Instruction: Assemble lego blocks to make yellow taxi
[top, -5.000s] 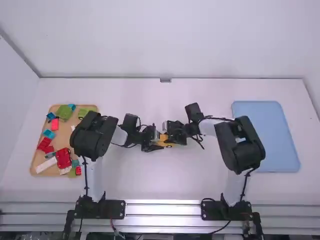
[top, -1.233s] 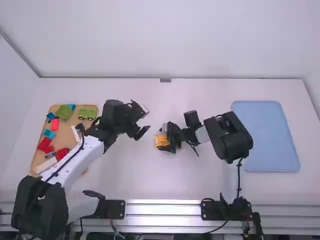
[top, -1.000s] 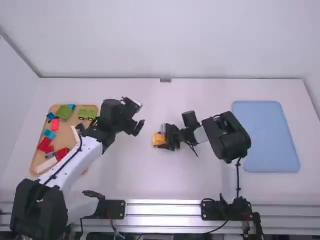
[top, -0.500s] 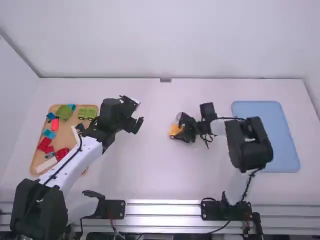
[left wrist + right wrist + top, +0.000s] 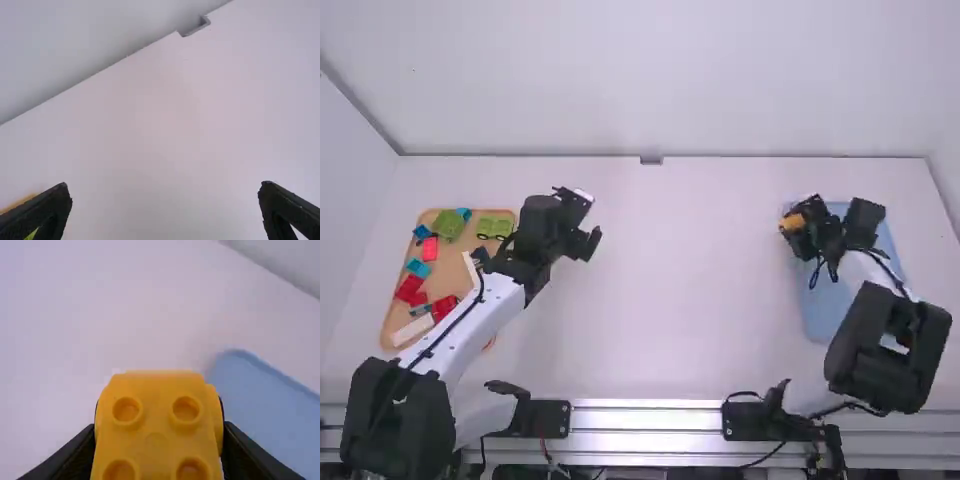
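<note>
the right gripper (image 5: 159, 432) has the taxi (image 5: 791, 222) pinched, by the tray's (image 5: 825, 305) far left corner; the left gripper (image 5: 165, 192) gapes wide, well apart.

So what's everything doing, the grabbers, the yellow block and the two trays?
Left black gripper: open.
Right black gripper: shut on the yellow studded block.
Yellow studded block: held, studs showing.
Flat blue tray: lying partly under the right arm.
Tan tray: holding colourful plastic blocks.
</note>
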`<state>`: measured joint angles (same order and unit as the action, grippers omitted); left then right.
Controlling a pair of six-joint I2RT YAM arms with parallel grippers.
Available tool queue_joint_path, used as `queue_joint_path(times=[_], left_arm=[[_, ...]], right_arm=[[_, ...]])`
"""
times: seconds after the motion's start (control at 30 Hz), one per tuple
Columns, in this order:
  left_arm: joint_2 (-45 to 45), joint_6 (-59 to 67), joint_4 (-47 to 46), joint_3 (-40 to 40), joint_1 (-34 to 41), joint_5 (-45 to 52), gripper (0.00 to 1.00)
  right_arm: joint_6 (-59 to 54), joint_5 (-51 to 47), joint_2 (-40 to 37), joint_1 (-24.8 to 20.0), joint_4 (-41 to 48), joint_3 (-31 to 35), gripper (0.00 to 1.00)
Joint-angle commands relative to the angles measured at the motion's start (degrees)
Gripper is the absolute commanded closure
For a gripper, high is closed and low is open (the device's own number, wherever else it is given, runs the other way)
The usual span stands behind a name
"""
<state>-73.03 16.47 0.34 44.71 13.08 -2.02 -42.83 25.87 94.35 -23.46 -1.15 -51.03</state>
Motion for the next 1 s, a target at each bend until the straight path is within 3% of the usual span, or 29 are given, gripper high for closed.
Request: queue_joint_path(times=[0.0, 0.17, 0.33, 0.4, 0.43, 0.63, 0.73, 0.83, 0.97], left_arm=[[0.7, -0.2, 1.0, -0.6, 0.0, -0.4, 0.01], [0.7, -0.5, 4.8, -2.4, 0.0, -0.4, 0.01], [0.7, -0.4, 6.4, -3.3, 0.0, -0.4, 0.01], [0.7, -0.4, 6.4, -3.3, 0.0, -0.4, 0.01], [0.7, -0.4, 6.4, -3.4, 0.0, -0.4, 0.01], [0.7, -0.4, 5.9, -3.5, 0.0, -0.4, 0.01], [0.7, -0.4, 5.9, -3.5, 0.0, -0.4, 0.01], [0.7, -0.4, 6.0, -3.5, 0.2, -0.4, 0.01], [0.7, -0.4, 6.5, -3.5, 0.2, -0.4, 0.01]], right_arm=[[11.2, -0.3, 2.5, -4.3, -4.4, 1.7, 0.68], [17.8, -0.3, 9.1, -9.9, -10.8, 1.8, 0.65], [20.6, -1.0, 12.7, -11.6, -11.9, 1.3, 0.64], [22.6, -2.0, 13.9, -12.5, -11.6, 0.6, 0.61], [23.6, -2.5, 14.0, -12.8, -10.7, 0.2, 0.52], [23.3, -3.1, 13.0, -12.5, -3.5, -3.1, 0.46], [23.3, -5.5, 12.4, -12.0, 0.5, -5.0, 0.32], [23.4, -10.8, 11.7, -10.5, 6.8, -8.1, 0.02], [23.3, -16.8, 9.8, -8.2, 13.2, -11.1, 0.02]])
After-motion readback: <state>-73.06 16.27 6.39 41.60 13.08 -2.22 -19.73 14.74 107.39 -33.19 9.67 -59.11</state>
